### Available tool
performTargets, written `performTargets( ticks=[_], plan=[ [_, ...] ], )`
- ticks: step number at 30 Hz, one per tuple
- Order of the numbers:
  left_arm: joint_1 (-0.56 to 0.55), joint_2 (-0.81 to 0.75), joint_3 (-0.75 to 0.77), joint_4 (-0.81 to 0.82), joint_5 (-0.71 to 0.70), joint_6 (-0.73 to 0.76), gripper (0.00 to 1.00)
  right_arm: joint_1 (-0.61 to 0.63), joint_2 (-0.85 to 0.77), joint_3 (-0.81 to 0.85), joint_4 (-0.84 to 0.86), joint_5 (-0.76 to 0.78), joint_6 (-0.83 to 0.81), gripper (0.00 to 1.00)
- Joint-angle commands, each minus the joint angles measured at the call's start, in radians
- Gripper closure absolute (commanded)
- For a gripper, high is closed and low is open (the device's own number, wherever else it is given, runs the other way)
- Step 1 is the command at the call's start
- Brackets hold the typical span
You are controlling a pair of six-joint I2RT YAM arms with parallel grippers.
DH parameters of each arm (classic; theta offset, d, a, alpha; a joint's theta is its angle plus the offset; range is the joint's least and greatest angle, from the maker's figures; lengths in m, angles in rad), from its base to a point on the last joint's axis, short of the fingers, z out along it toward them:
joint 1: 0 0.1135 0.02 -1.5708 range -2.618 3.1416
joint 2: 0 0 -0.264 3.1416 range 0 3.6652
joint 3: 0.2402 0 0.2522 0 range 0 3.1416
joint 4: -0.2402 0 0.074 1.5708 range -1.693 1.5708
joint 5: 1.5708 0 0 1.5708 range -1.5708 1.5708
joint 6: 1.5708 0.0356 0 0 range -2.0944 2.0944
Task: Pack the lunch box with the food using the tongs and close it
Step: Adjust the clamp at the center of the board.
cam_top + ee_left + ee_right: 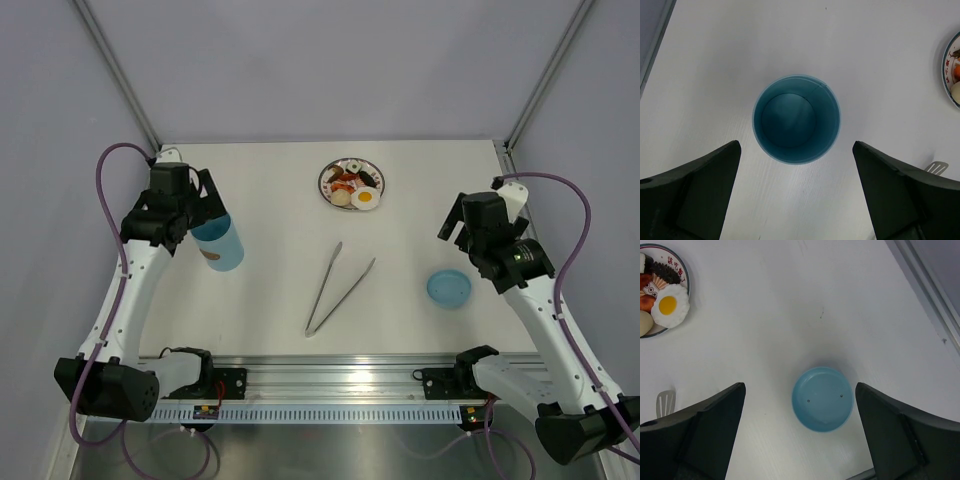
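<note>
On the far left the left arm (135, 290) rises from its base and bends over, its wrist slanting down, and the left tool (796, 150) hangs spread to its widest above the lunch box (220, 245), holding nothing. The lunch box is a smooth light-blue plastic cylinder, upright and open-topped on the matte white table (270, 200). Near the middle lie the tongs (335, 290), two slim silver metal arms in a narrow V with the joint nearest the bases and flat tips pointing away. Beyond them a round plate (325, 183) with a red patterned rim carries the food (350, 185), among it a glossy fried egg (670, 305) with a yellow yolk. To the right the shallow round blue lid (449, 288) lies flat on the table. The right arm (545, 320) leans in over it, and the right tool (800, 387), fingers fully apart and gripping nothing, hovers above the lid
</note>
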Motion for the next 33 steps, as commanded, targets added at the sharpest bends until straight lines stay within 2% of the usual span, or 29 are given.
performTargets(
  ticks=[1, 11, 18, 22, 24, 27, 29, 33],
  plan=[
    [0.010, 0.006, 0.046, 0.019, 0.021, -0.014, 0.01, -0.002, -0.006, -0.012, -0.012, -0.015, 0.015, 0.01],
    [0.024, 0.020, 0.046, 0.011, 0.051, -0.020, 0.01, -0.002, -0.026, -0.037, 0.011, -0.076, 0.003, 0.00],
    [0.059, 0.026, 0.024, 0.031, 0.129, -0.054, 0.01, 0.000, -0.032, -0.044, 0.008, -0.091, -0.005, 0.01],
    [0.075, 0.020, 0.011, 0.039, 0.147, -0.066, 0.01, -0.002, -0.032, -0.049, 0.011, -0.154, -0.006, 0.01],
    [0.078, 0.015, 0.004, 0.040, 0.147, -0.069, 0.01, 0.006, -0.029, -0.067, 0.031, -0.263, 0.009, 0.01],
    [0.081, 0.007, 0.003, 0.040, 0.143, -0.072, 0.01, 0.076, -0.011, -0.110, 0.060, -0.326, 0.082, 0.00],
    [0.082, 0.003, 0.001, 0.040, 0.142, -0.076, 0.01, 0.130, -0.001, -0.145, 0.074, -0.299, 0.159, 0.00],
    [0.082, 0.000, 0.007, 0.029, 0.139, -0.077, 0.01, 0.332, 0.066, -0.176, 0.103, -0.237, 0.283, 0.01]
  ],
)
